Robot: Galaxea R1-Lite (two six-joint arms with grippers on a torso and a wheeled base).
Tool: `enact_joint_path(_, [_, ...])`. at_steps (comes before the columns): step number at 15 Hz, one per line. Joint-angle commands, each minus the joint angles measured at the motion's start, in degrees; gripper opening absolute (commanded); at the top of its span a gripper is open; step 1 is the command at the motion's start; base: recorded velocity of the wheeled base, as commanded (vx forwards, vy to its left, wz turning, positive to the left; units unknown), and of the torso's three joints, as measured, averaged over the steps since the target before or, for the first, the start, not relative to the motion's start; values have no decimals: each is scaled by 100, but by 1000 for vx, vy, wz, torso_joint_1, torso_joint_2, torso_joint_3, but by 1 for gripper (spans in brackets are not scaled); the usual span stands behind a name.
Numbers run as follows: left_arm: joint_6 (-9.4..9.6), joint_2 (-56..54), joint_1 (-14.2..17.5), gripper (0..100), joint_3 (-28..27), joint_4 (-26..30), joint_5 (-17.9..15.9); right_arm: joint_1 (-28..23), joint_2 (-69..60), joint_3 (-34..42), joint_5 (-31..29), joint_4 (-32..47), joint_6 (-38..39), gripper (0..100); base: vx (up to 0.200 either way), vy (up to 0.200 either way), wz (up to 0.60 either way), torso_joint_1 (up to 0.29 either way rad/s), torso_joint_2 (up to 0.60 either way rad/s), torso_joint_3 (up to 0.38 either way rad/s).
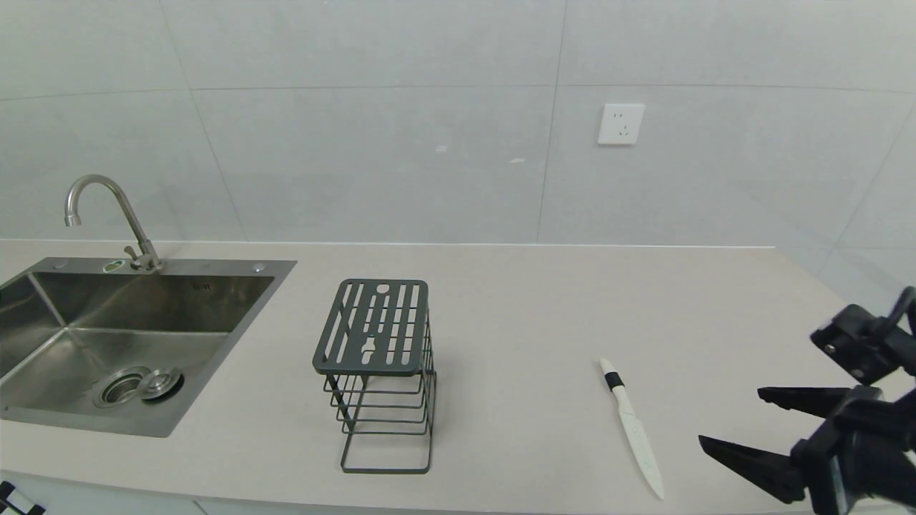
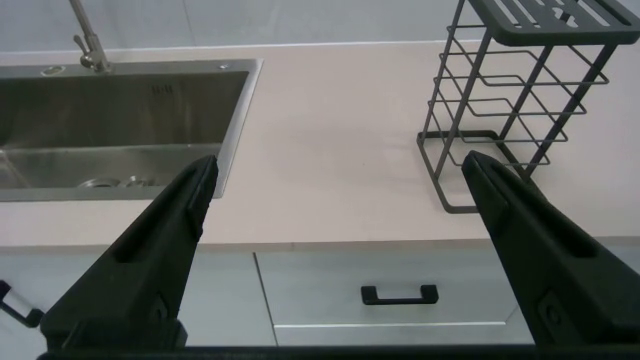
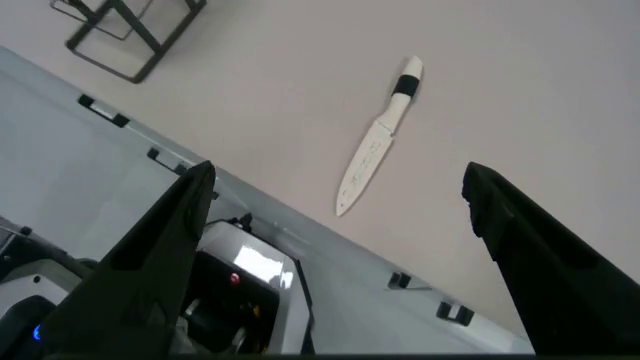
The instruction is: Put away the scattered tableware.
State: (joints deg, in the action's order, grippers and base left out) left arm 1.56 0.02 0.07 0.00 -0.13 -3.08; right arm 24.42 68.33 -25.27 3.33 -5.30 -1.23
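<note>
A white knife [image 1: 631, 425] with a black band on its handle lies flat on the beige counter, right of centre; the right wrist view has the knife [image 3: 380, 138] too. A dark wire rack [image 1: 378, 372] with a slotted top stands upright mid-counter, and the rack [image 2: 528, 95] appears in the left wrist view. My right gripper [image 1: 730, 418] hovers open at the counter's right front, right of the knife blade, holding nothing. My left gripper [image 2: 335, 175] is open and empty, out in front of the counter edge between sink and rack.
A steel sink [image 1: 43, 404] with a curved faucet [image 1: 107, 214] is set into the counter's left end. A wall socket [image 1: 620, 124] sits on the tiled wall behind. A cabinet drawer with a black handle [image 2: 400, 294] lies below the counter edge.
</note>
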Motion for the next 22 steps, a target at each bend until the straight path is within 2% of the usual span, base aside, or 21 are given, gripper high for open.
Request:
enact_joint_path(1, [20,-2,1,100,0,-4,1,98,849,-101,-289,82,18,100,0,0,0,0,0,0])
enact_joint_path(3, [29,-2,1,100,0,-4,1,98,1236,110,-456,100,70,100,0,0,0,0,0,0])
enact_joint_path(7, [29,-2,1,100,0,-4,1,-25,1912,40,-412,-138,396,100,0,0,0,0,0,0])
enact_joint_path(12, [37,-2,1,100,0,-4,1,-218,2721,-813,-324,-463,457,100,0,0,0,0,0,0])
enact_joint_path(18, [37,-2,1,100,0,-4,1,-78,3134,-901,-342,-489,466,100,0,0,0,0,0,0])
enact_joint_path(19, [-68,6,-7,100,0,-4,27,-7,3160,-892,-350,-498,466,100,0,0,0,0,0,0])
enact_joint_path(22, [-121,6,-7,100,0,5,18,10,3143,-848,-350,-489,475,100,0,0,0,0,0,0])
